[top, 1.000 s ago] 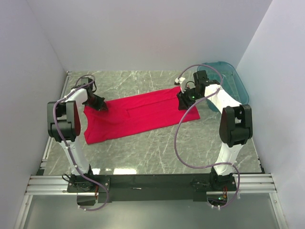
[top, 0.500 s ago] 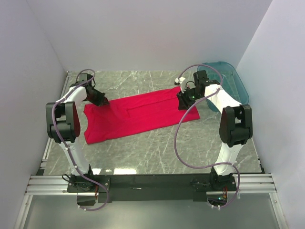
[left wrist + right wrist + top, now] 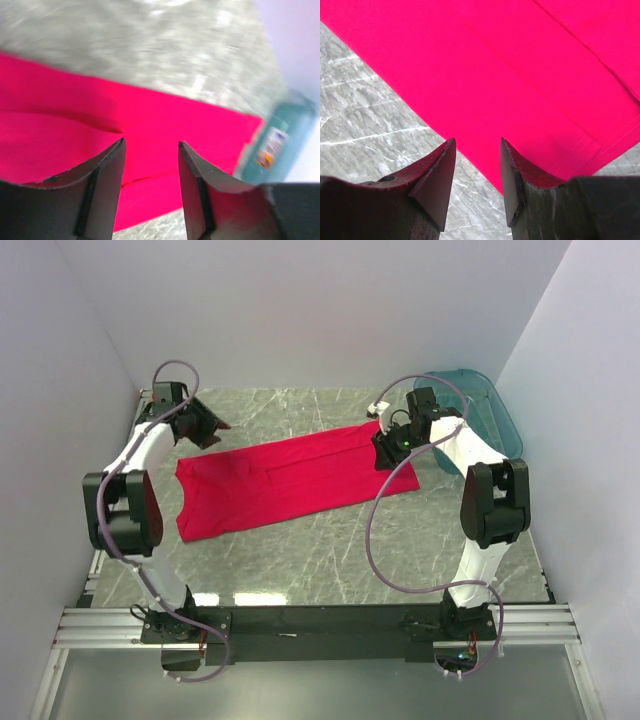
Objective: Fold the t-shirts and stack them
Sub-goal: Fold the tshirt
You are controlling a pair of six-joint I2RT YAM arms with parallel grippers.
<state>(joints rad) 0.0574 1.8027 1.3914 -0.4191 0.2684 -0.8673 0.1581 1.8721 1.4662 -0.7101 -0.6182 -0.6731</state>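
One red t-shirt [image 3: 290,480] lies flat on the marble table as a long folded strip, running from near left to far right. My left gripper [image 3: 218,426] hangs in the air past the shirt's far left corner. In the left wrist view its fingers [image 3: 151,142] stand open and empty, with the t-shirt [image 3: 75,125] below and beyond them. My right gripper [image 3: 385,455] is low over the shirt's right end. Seen from the right wrist, that gripper [image 3: 477,141] is open over the edge of the t-shirt [image 3: 520,75], with nothing gripped.
A teal plastic basin [image 3: 495,410] stands at the far right corner, just behind the right arm, and shows blurred in the left wrist view [image 3: 280,145]. White walls close the table on the left, back and right.
The left gripper has opened, let go of the shirt's left end and risen away toward the far left. The right arm and the shirt's right end have not moved.
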